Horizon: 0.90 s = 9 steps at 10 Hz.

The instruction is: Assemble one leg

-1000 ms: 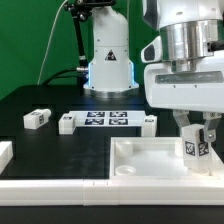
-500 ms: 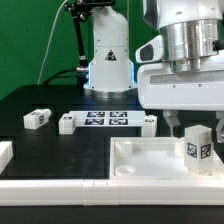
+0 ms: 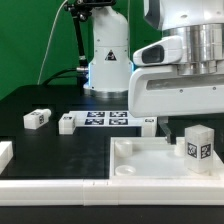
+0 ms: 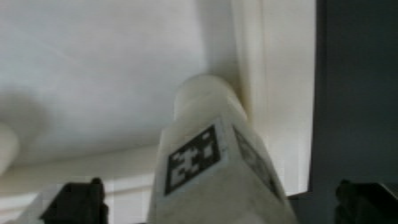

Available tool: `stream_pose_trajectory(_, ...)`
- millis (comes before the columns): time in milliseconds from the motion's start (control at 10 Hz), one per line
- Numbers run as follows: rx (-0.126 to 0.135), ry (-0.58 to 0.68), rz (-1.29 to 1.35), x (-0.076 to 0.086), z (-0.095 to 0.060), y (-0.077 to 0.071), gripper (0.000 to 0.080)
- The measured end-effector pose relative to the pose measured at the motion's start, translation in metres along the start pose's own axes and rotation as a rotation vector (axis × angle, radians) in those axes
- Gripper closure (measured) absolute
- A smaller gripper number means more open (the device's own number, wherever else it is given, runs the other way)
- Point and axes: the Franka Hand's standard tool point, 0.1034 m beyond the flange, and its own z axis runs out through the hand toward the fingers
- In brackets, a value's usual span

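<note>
Exterior view, read from its left to its right. At the left edge you have a white part (image 3: 5, 152), cut off by the frame; I cannot tell what it is. Next, a loose leg (image 3: 37, 118) lies flat on the black table (image 3: 45, 140), well apart from the other parts.

Toward the middle, the marker board (image 3: 105, 119) lies flat on the table. A small white block (image 3: 67, 123) sits just beside its left end. A second block (image 3: 148, 123) sits at its right end, partly covered by the arm's white hand (image 3: 175, 95). Behind the board stands the white robot base (image 3: 108, 55), against a green backdrop (image 3: 30, 40).

In the foreground, a large white panel (image 3: 135, 168) with a raised rim lies flat, running off the view's right edge. On its right part stands the upright leg (image 3: 197, 143), its tag facing the camera. Whether it is seated in a socket, you cannot tell from here. The hand hangs directly above it.

Wrist view: the upright leg (image 4: 210, 150) runs up the middle, tag visible. The two dark fingertips (image 4: 75, 203) stand on either side of it, with a clear gap on both sides. The jaws are spread wide and hold nothing; the leg stands between them untouched.
</note>
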Motion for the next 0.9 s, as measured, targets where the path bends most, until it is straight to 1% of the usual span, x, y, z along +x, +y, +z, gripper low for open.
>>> stream_pose_trajectory(100,-0.015,-0.009,-0.121,0.0002,-0.0005,-0.0007,0.015)
stream_pose_trajectory(300,-0.02,-0.01,-0.232,0.0008,-0.0018,0.0017,0.015)
stream_pose_trajectory(400,-0.02,-0.012,-0.239,0.0003,-0.0013,0.0021,0.015)
stream_pose_trajectory(500,-0.02,-0.012,-0.238,0.0003,-0.0012,0.0021,0.0283)
stream_pose_trajectory(600,-0.02,-0.012,-0.238,0.0003,-0.0012,0.0021,0.0283)
stream_pose_trajectory(700,-0.02,-0.012,-0.238,0.0003,-0.0012,0.0021,0.0422)
stream_pose_trajectory(800,-0.02,-0.012,-0.229,0.0002,-0.0011,0.0019,0.0511)
stream_pose_trajectory(900,-0.019,-0.012,-0.205,0.0002,-0.0011,0.0019,0.0511)
